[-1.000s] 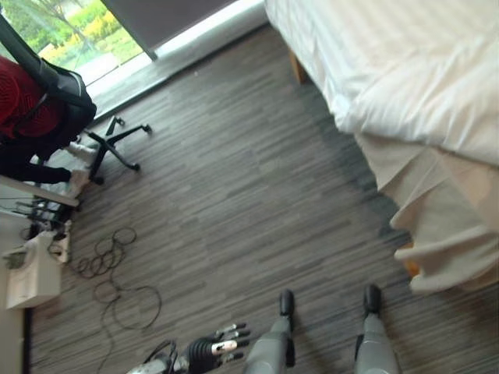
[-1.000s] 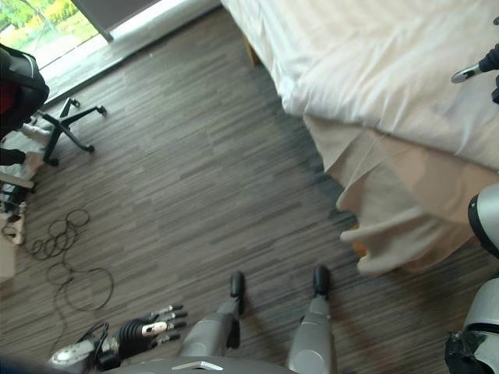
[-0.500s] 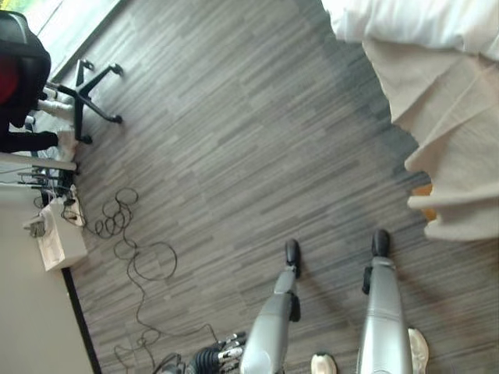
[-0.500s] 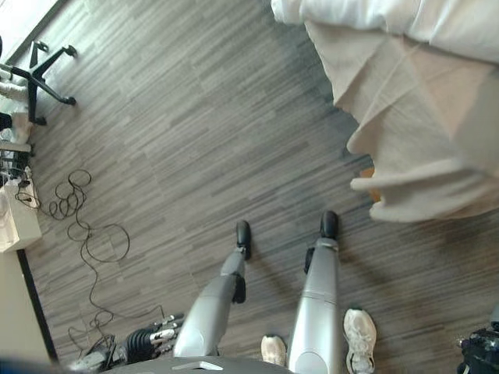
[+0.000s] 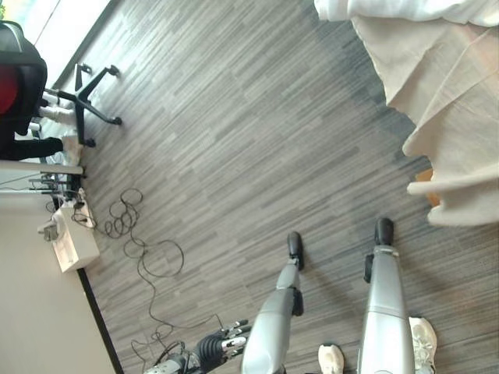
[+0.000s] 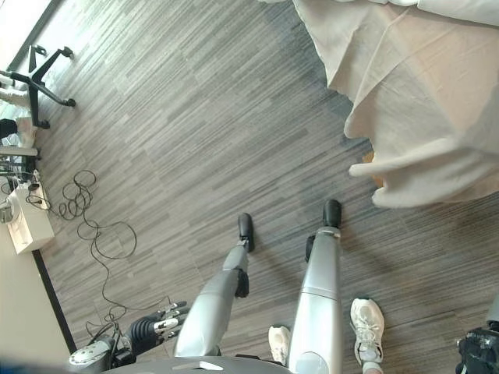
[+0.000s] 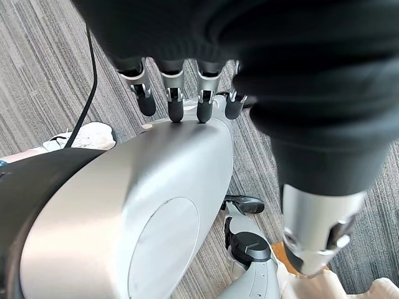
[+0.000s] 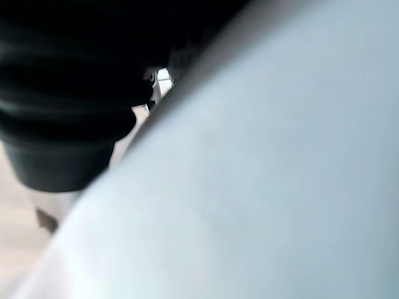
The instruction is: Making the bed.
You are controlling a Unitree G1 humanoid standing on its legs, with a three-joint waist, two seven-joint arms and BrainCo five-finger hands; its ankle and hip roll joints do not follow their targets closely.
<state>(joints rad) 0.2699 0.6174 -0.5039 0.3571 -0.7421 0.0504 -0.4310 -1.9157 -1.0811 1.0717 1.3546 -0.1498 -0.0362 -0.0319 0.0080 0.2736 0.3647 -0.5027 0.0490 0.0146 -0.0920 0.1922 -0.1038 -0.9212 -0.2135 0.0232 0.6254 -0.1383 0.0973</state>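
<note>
The bed's corner is at the upper right, with a beige sheet [image 5: 437, 93] hanging in loose folds to the floor and the edge of a white duvet [image 5: 405, 9] above it. My left hand [image 6: 160, 326] hangs low at my side, far from the bed, open with nothing in it. Its straight fingers [image 7: 171, 93] hold nothing in the left wrist view. In the right wrist view, the dark cover of my right hand [image 8: 68, 93] lies against white cloth [image 8: 262, 187] seen from very close.
A grey wood-plank floor [image 5: 234, 132] spreads between me and the bed. At the far left stand an office chair [image 5: 86, 97] with a seated person [image 5: 15, 86], a white box [image 5: 70, 241] and coiled cables [image 5: 140, 249]. A person's white shoes [image 6: 366, 327] are close behind me.
The camera has tipped further down, so the bed now sits at the top right edge and a person's shoes show behind me. My left hand stays low at my side.
</note>
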